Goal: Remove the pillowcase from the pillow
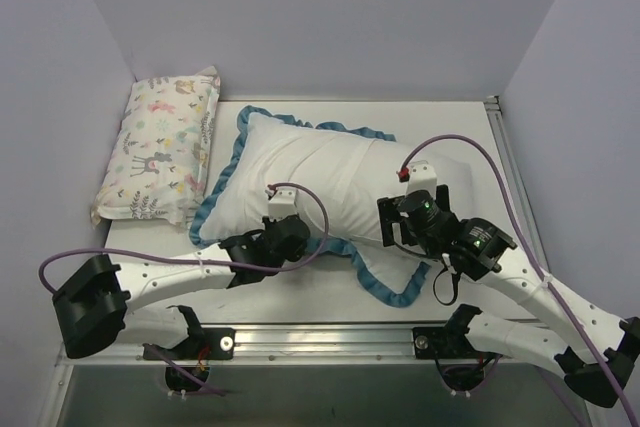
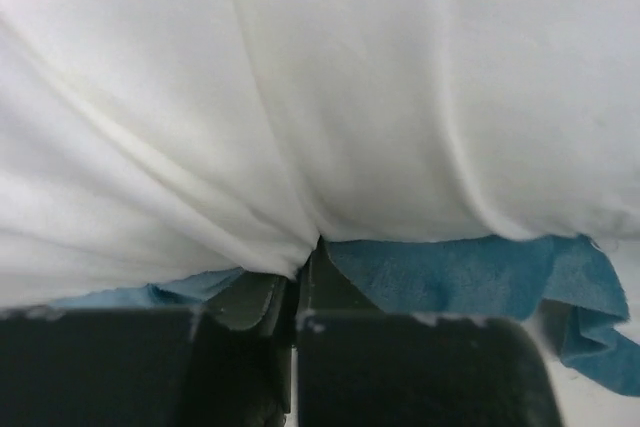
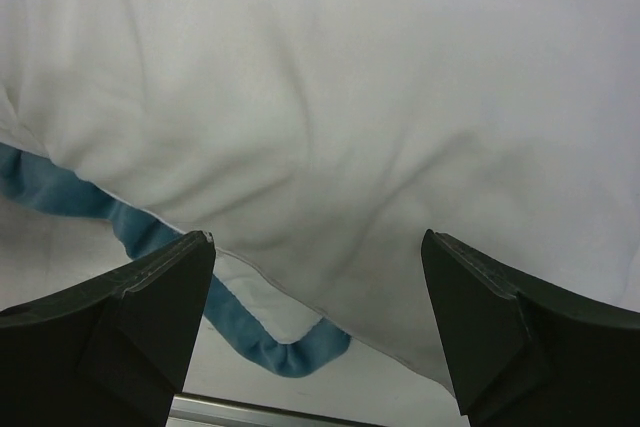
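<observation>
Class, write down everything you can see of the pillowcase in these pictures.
The pillowcase is soft, creased cloth, plain white side up, edged with a blue ruffle. It looks plump, so probably filled, and lies slantwise on the table, beside a small printed pillow. The left end effector is shut on a fold at its near edge; the right end effector is open over its right part.

Small pillow (image 1: 160, 147) close beside pillowcase (image 1: 320, 169), left side
</observation>
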Robot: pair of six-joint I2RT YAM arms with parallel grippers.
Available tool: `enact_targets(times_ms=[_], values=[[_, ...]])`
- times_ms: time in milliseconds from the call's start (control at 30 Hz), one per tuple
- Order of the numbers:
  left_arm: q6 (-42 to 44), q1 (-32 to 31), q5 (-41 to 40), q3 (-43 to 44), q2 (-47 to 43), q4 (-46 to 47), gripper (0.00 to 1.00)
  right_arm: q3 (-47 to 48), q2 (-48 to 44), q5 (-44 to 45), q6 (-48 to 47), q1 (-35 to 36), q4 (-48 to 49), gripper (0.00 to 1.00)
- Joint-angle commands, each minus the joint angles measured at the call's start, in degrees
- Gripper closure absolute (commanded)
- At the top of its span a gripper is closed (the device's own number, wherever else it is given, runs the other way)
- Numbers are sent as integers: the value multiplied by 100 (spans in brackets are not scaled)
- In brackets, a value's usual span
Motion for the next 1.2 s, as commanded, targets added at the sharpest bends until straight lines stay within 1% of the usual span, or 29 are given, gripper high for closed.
enact_targets(times_ms=[0,33,100,133,167,200,233,267,367,400,433,467,500,567,600,633,667,733,767,800,833,933,967,1033,1133,1167], values=[[438,-321,-656,623,-550,-205,100,97,-113,459,72,96,-137,13],[561,-619,-787,772,-647,-328,100,315,-122,494,46,88,-268,13],[904,-893,-1262,1387,-788,-793,100,650,-149,582,-51,105,-409,13],[1018,-1051,-1411,1632,-806,-1126,100,1078,-131,609,-86,105,-558,13],[1289,-1305,-1552,2200,-806,-1234,100,1291,-123,652,-182,105,-638,13],[1501,-1455,-1788,2450,-789,-1269,100,1502,-70,748,-227,105,-717,13],[1703,-1552,-1869,2783,-754,-1322,100,1756,-70,810,-279,105,-848,13],[2009,-1614,-1922,3387,-649,-1375,100,2202,-17,854,-341,97,-893,13],[2345,-1387,-1861,4427,-298,-1786,100,2977,167,1057,-604,88,-973,10],[2312,-977,-1713,5082,-9,-1928,100,3111,298,1092,-736,79,-981,9],[2224,-634,-1041,5315,150,-2112,100,3208,386,1118,-780,53,-990,7],[2084,-343,-774,5509,404,-2288,100,3339,457,1066,-816,-8,-973,7],[2057,182,-527,5615,520,-2281,100,3349,632,988,-833,-192,-973,7],[1865,712,254,5608,748,-2289,100,3253,756,498,-764,-456,-921,7],[1741,1054,562,5538,932,-2255,100,2913,817,277,-729,-588,-824,7],[1670,1501,817,5268,1004,-2054,100,2719,818,92,-711,-859,-571,7],[1670,1688,1246,5117,1065,-1895,100,2499,835,-214,-702,-966,-412,6],[1670,2092,1548,4801,1320,-1684,100,1816,932,-532,-702,-1368,79,5],[1670,2181,1767,4755,1538,-1674,100,1611,993,-743,-667,-1537,204,5],[1678,2234,1813,4738,1654,-1683,100,1461,1116,-1093,-623,-1686,336,5],[1679,2305,1822,4659,1742,-1665,100,1138,1178,-1288,-588,-2001,615,5],[1687,2358,1857,4606,1953,-1674,100,802,1327,-1921,-325,-2477,1091,5],[1670,2393,1866,4562,1971,-1683,100,731,1389,-2036,-124,-2774,1171,5],[1635,2419,1901,4509,1945,-1692,100,704,1468,-2177,-25,-2970,1408,4],[1696,2454,1883,4509,1927,-1805,100,792,1722,-1888,10,-3094,1794,2],[1687,2463,1892,4544,1945,-1858,93,853,1967,-1853,19,-3129,1892,2]])
